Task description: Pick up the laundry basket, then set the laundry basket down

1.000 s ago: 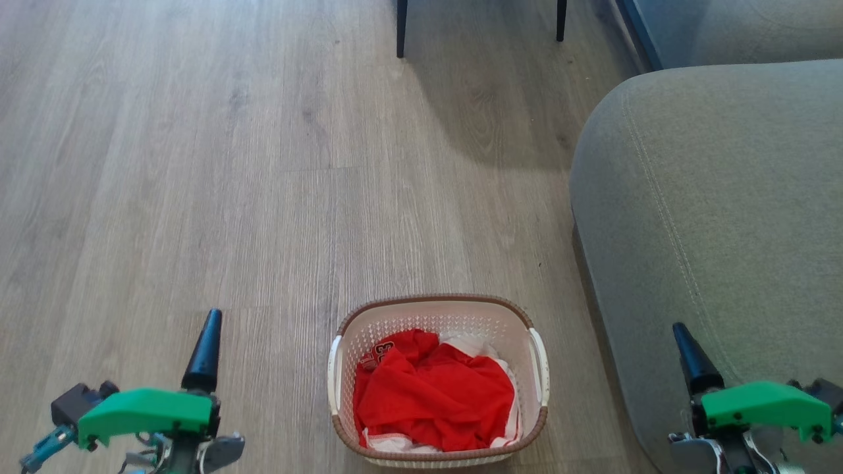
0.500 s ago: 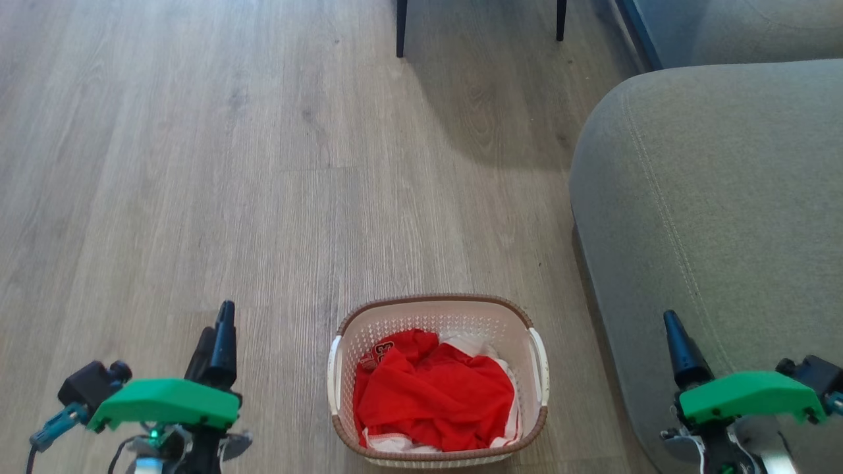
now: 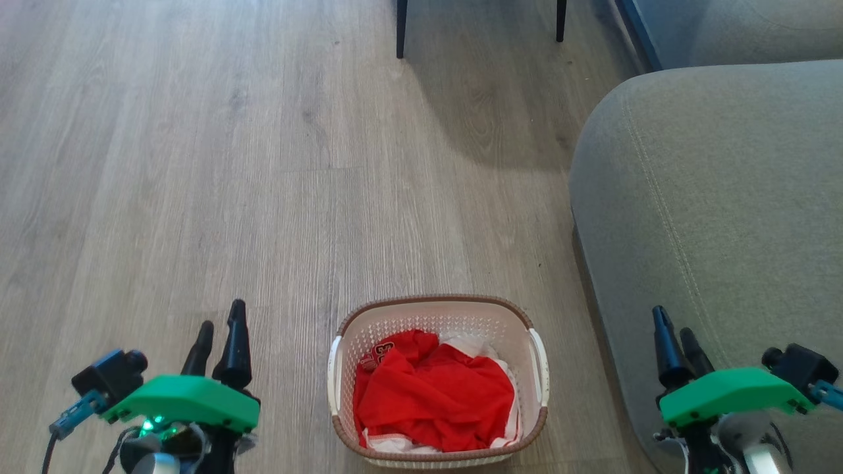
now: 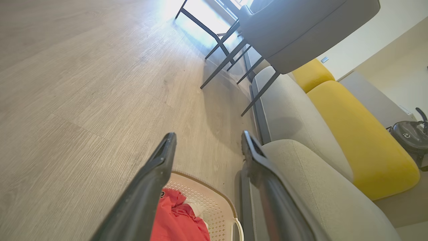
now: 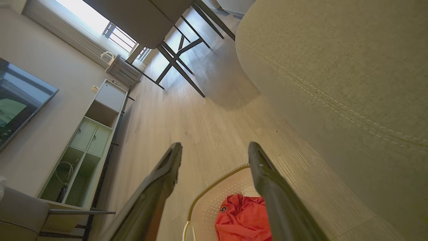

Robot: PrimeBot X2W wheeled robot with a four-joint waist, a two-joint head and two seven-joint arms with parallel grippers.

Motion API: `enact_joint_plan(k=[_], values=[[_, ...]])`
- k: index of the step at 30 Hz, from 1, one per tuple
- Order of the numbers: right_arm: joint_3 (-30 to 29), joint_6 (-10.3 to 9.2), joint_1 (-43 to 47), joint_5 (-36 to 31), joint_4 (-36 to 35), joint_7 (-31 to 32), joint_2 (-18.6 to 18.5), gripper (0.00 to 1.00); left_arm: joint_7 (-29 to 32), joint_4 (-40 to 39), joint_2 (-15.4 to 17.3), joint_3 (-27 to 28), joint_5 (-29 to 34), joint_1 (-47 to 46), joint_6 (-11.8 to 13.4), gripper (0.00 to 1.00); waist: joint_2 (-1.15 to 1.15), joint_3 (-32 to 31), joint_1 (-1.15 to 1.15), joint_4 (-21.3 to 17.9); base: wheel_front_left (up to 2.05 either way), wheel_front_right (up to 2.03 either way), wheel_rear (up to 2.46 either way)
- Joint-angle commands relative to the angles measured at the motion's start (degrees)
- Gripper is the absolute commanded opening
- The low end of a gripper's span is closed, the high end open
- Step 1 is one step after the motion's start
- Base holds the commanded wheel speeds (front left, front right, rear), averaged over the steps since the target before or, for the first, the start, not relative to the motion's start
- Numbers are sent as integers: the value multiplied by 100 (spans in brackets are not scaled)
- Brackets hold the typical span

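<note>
The laundry basket (image 3: 437, 313), cream-white with perforated sides, a brown rim and white side handles, stands on the wood floor at the bottom middle of the head view, holding red and white clothes. My left gripper (image 3: 220, 327) is open to its left, raised and apart from it. To its right, over the sofa arm, my right gripper (image 3: 673, 321) is open. The left wrist view has the basket (image 4: 214, 207) low between the open fingers (image 4: 157, 167). In the right wrist view the basket (image 5: 214, 204) lies below the open fingers (image 5: 264, 170).
A grey sofa arm (image 3: 718, 197) stands close to the right of the basket. Dark chair legs (image 3: 400, 26) stand at the far middle. Yellow cushions (image 4: 361, 134) lie on the sofa. A white shelf unit (image 5: 90, 134) and a screen (image 5: 16, 100) line the far wall.
Both wrists have rolled, so each gripper now shows two separate fingertips instead of one. Both have shifted slightly toward the basket. The basket has not moved.
</note>
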Motion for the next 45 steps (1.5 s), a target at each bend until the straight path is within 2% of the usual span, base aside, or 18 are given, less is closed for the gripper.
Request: enact_joint_plan(k=[1,20,45], values=[[116,-5,-229,-237,-218,-102,-52,100,-76,-271,108,64,240,-87,60,100,0,-4,0,3,0,0,0],[400,-6,-227,-1542,-205,-420,-66,100,-398,-348,210,-152,1541,99,343,100,0,-69,0,3,0,0,0],[692,-8,-123,-3157,-287,-823,-83,100,-805,-390,197,-256,3145,387,481,100,0,-187,0,2,0,0,0]])
